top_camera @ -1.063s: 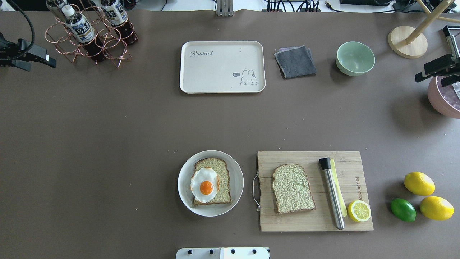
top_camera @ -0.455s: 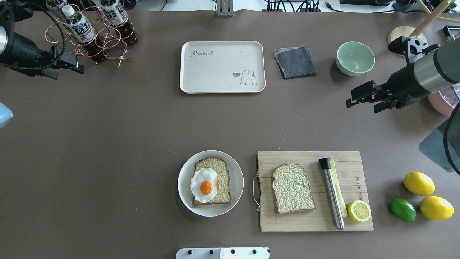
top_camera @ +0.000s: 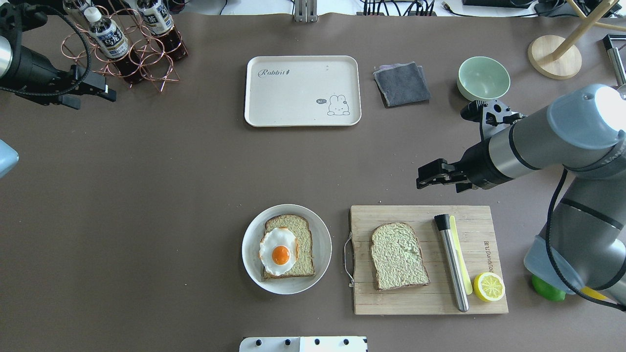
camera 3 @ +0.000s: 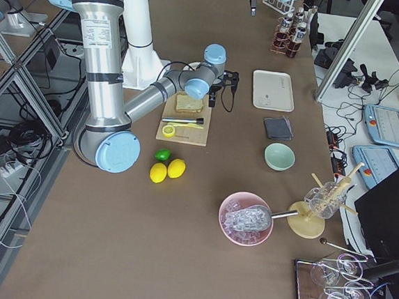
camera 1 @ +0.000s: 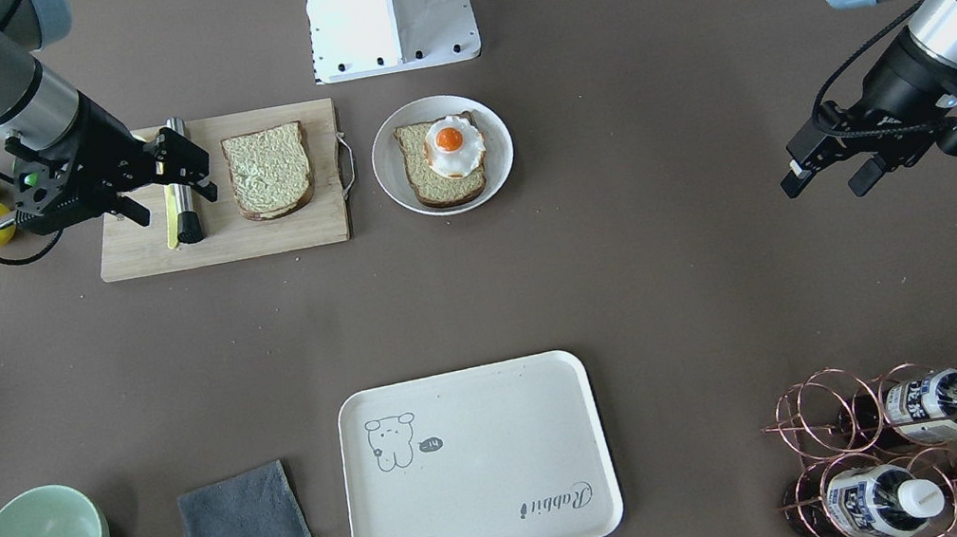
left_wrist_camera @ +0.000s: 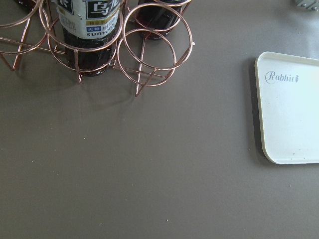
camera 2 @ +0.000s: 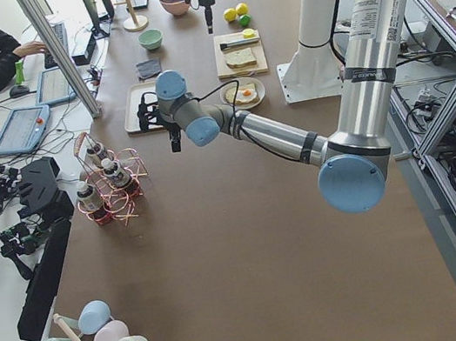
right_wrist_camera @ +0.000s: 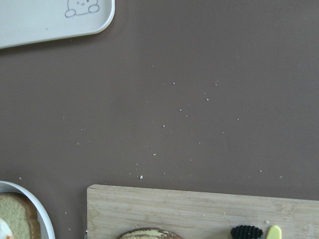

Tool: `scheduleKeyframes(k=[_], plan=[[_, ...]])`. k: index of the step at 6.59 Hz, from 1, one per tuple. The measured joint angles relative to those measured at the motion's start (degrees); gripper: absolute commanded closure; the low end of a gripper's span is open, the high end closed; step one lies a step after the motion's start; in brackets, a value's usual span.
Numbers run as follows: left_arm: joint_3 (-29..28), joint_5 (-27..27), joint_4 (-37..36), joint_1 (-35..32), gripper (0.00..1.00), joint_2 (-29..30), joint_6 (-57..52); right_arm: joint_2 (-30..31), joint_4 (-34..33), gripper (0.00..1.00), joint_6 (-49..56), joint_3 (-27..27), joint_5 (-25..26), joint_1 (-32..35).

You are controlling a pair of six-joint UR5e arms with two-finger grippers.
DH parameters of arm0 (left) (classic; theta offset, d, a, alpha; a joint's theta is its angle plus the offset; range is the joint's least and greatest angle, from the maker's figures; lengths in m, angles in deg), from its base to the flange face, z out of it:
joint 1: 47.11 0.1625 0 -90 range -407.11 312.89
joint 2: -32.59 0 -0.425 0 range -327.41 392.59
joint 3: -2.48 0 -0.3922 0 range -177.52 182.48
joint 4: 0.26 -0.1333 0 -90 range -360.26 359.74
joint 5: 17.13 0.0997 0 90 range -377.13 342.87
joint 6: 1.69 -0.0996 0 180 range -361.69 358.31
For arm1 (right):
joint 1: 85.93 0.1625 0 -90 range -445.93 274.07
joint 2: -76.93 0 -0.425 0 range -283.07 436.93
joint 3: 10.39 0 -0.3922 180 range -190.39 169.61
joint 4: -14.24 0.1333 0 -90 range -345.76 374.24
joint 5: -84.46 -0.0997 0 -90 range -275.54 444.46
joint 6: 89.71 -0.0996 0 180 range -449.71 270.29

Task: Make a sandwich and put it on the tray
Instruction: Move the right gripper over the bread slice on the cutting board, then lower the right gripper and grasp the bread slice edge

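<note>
One bread slice (top_camera: 398,255) lies on the wooden cutting board (top_camera: 430,300). The other slice (top_camera: 303,244) lies on the round white plate (top_camera: 320,230) with the fried egg (top_camera: 279,250) on it. The cream tray (top_camera: 302,90) stands bare at the far middle. My right gripper (top_camera: 436,186) is open and empty, raised over the table just beyond the board's far edge; it also shows in the front view (camera 1: 178,204). My left gripper (top_camera: 98,100) is open and empty at the far left near the bottle rack, also in the front view (camera 1: 821,188).
On the board lie a steel muddler (top_camera: 452,264), a yellow knife (top_camera: 458,244) and a lemon half (top_camera: 489,287). A lime (top_camera: 543,289) sits right of it. A grey cloth (top_camera: 402,84) and a green bowl (top_camera: 483,79) stand right of the tray. A copper bottle rack (top_camera: 127,44) is far left.
My right arm has swung in from the far right edge toward the middle, down to just beyond the cutting board. My left gripper came in slightly from the left edge. Food has not moved.
</note>
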Motion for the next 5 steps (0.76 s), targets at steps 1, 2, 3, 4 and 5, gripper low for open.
scheduleKeyframes(k=[1,2,3,4,5], plan=[[0.2,0.0,0.1,0.0,0.03,-0.3,0.0,0.2,0.0,0.20,-2.2,-0.1,3.3,-3.8],[0.3,0.0,0.3,0.1,0.03,-0.5,0.0,0.3,0.0,0.26,-3.6,-0.2,6.4,-7.2],[0.3,0.0,0.3,0.1,0.03,-0.7,0.0,0.6,0.0,0.27,-4.7,-0.2,9.2,-10.0],[0.3,0.0,0.3,0.1,0.03,-0.7,0.0,1.4,0.0,0.28,-5.1,-0.2,11.3,-12.1],[0.3,0.0,0.3,0.2,0.03,-0.7,0.0,2.3,0.1,0.30,-5.2,-0.1,12.6,-13.4]])
